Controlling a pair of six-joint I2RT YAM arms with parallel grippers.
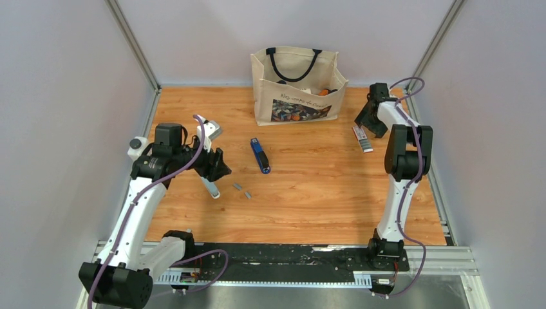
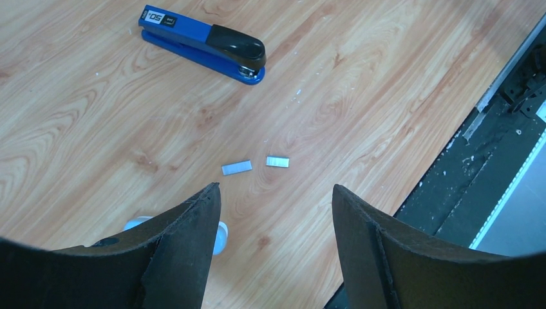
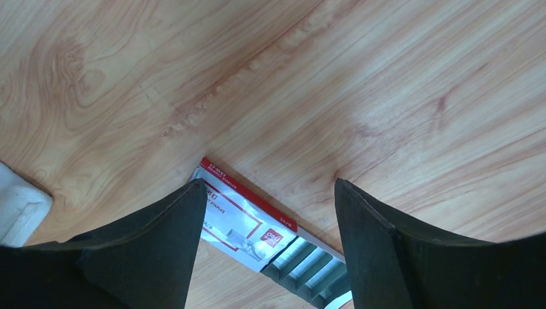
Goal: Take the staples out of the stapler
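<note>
The left end effector (image 2: 277, 193) hangs wide open and empty. Two staples (image 2: 237, 167) lie on the surface (image 2: 386, 96) at twelve o'clock, with the stapler (image 2: 203, 44) beyond at eleven, seemingly shut. The right end effector (image 3: 270, 187), open and empty, hovers over a staple box (image 3: 248, 222). Unloading looks done, so next is withdrawing clear.

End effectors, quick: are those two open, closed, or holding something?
Left end effector: open, holding nothing.
Right end effector: open, holding nothing, above the staple box.

My wooden table (image 1: 322, 193) has a tote bag (image 1: 296, 87) at 12 o'clock, stapler (image 1: 260, 156) mid-table, two staples (image 1: 242, 189) at its 7, box (image 1: 362, 138) at 3, white stick tool (image 1: 211, 187) at 9.
</note>
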